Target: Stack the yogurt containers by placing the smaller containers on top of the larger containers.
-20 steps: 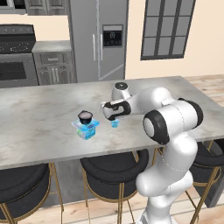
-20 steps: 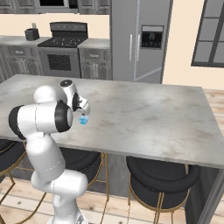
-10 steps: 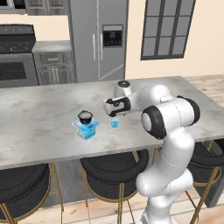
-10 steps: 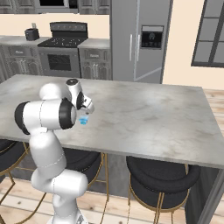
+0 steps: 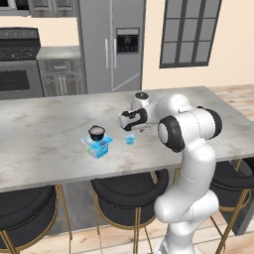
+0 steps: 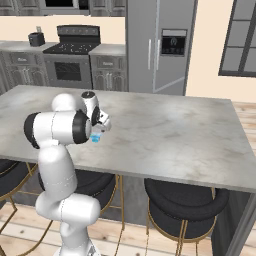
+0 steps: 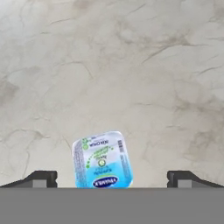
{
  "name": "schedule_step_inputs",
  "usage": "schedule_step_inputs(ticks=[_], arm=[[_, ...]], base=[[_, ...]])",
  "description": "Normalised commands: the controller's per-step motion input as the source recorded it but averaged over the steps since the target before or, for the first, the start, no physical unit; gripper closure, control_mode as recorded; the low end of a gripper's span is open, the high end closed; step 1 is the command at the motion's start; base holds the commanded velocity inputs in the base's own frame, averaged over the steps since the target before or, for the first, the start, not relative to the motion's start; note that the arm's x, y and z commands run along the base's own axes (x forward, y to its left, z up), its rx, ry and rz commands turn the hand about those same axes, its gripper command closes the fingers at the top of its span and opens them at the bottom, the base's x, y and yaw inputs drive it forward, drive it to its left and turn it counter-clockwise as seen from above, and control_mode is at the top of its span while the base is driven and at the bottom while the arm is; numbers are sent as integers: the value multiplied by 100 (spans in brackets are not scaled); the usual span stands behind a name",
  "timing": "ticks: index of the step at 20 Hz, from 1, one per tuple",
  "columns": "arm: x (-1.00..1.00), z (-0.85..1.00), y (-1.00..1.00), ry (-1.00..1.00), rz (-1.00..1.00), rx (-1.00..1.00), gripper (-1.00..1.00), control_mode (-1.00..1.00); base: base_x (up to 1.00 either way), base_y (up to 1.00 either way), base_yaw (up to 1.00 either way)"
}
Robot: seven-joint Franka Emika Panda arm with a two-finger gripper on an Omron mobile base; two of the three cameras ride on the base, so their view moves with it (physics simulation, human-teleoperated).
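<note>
The blue boxy pack rests on the marble counter with the small black round cup standing on its top. To its right the tiny light-blue cup stands alone on the counter. My gripper hangs just above this cup, pointing down at it. In the hand view the cup lies label-up between the two spread fingertips, a little nearer the left one, with wide gaps on both sides. The gripper is open and touches nothing.
The long marble island counter runs across both base views, with black stools tucked under its near edge. A stove and a steel fridge stand behind it against the wall.
The arm's upper links have swung a little to the left while the hand stays over the tiny light-blue cup. The cups and the pack have not moved.
</note>
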Motion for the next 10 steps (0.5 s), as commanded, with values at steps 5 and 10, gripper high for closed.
schedule_step_inputs(ticks=[5,10], arm=[[23,-14,0,6,3,0,-100,-100],[10,-1,0,7,14,0,-100,-100]], base=[[0,0,0],[0,0,0]])
